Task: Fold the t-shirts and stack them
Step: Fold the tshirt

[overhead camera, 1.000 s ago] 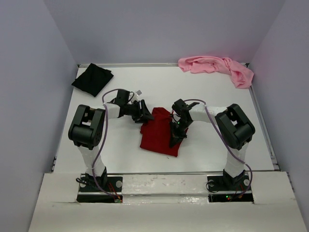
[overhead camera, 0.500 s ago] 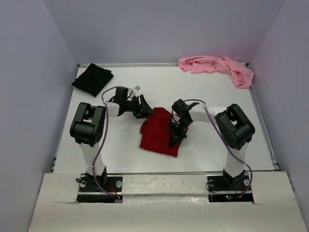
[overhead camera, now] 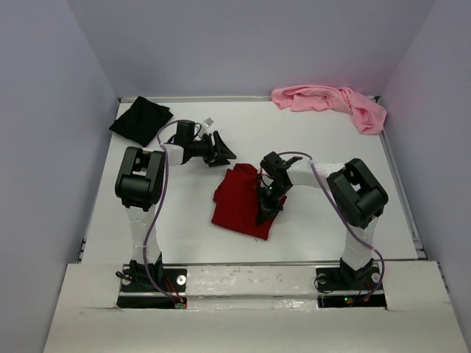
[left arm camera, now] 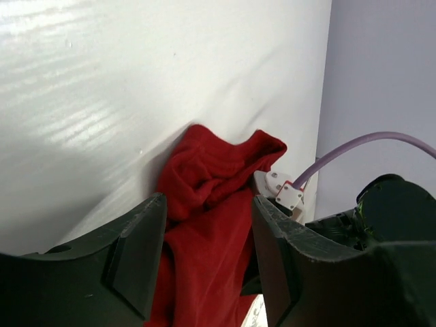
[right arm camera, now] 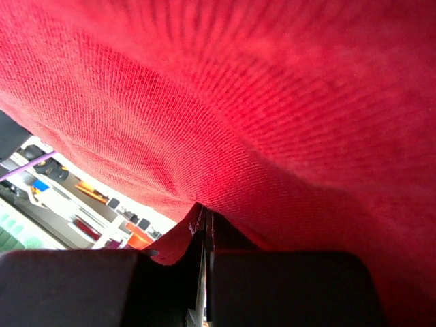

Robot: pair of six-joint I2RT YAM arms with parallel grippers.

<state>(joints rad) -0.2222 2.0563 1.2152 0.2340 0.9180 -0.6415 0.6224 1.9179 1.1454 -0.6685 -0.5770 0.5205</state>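
Note:
The dark red t-shirt (overhead camera: 237, 206) lies partly folded at the table's middle; the left wrist view shows its bunched edge (left arm camera: 204, 238). My right gripper (overhead camera: 266, 212) sits at its right side. In the right wrist view the jaws (right arm camera: 206, 218) are shut on a pinch of the red cloth (right arm camera: 272, 102), which fills the picture. My left gripper (overhead camera: 223, 153) hovers just behind the shirt's back left corner, open (left arm camera: 208, 204) and empty. The black t-shirt (overhead camera: 141, 120) lies at the back left. The light pink t-shirt (overhead camera: 331, 101) is crumpled at the back right.
Grey walls enclose the white table (overhead camera: 324, 184) on three sides. The right arm's white cable plug (left arm camera: 283, 191) lies close beside the red cloth. Both arm bases stand at the near edge.
My left gripper has drawn back, away from the red shirt, staying open. The right gripper has not moved.

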